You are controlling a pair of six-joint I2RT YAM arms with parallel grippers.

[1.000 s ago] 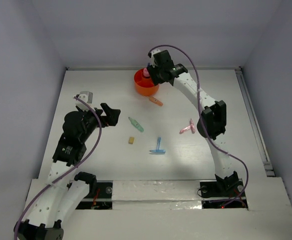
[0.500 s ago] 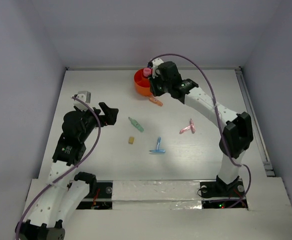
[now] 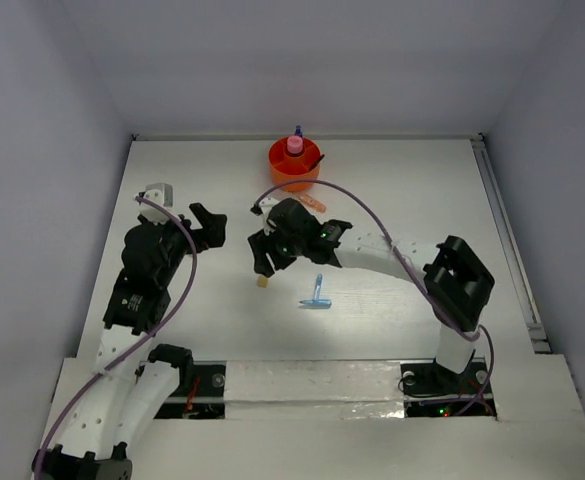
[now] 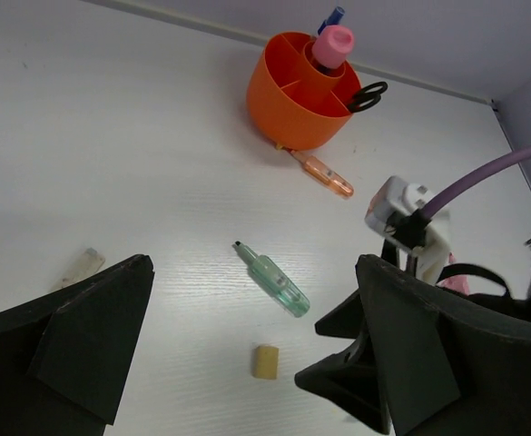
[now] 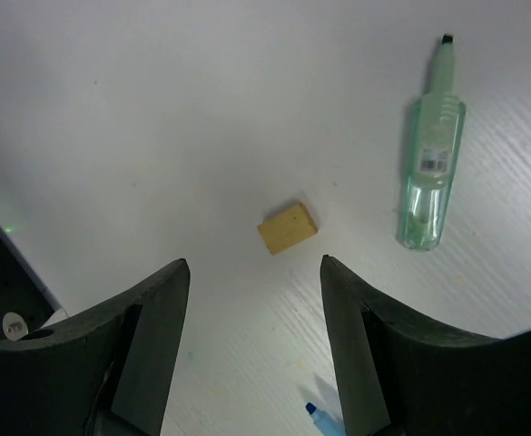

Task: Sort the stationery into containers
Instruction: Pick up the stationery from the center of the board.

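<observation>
Right claw [image 5: 251, 265] hangs over the table with its jaws spread apart, nothing in them. Left claw [image 4: 256, 272] is wide open too, also empty. The orange tub [image 4: 288, 113] sits well beyond both claws, holding the pink-capped glue bottle [image 4: 330, 45], scissors [image 4: 367, 94] and blue pen [image 4: 331, 16]. The green piece [image 5: 428, 173] lies flat, off to one side of the right claw's tips. The tan eraser cube [image 5: 288, 227] is on the table just ahead of that claw's gap, untouched.
</observation>
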